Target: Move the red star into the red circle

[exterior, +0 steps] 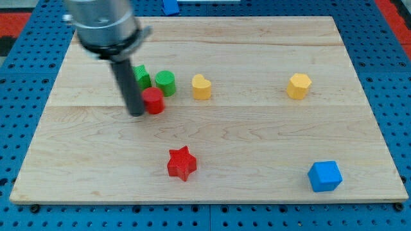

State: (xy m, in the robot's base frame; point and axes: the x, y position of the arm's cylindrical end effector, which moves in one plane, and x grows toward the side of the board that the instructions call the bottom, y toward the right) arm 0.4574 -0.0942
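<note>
Tip parked at red circle, star untouched
Tip (137, 113) touches red circle (153, 101) toward bench's left edge; red star (182, 163) sits well apart near bottom edge; no gripper fitted.

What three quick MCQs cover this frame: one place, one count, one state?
1. Where is the red star?
A. view's bottom, left of centre
B. view's top right
C. beside the blue block

2. How many yellow blocks?
A. one
B. two
C. three

3. My tip is:
A. against the red circle's left side
B. touching the red star
C. off the board

Answers: 1 A, it sits alone low on the board. 2 B, the yellow heart and the yellow hexagon. 3 A, the rod ends beside the circle, far from the star.
</note>
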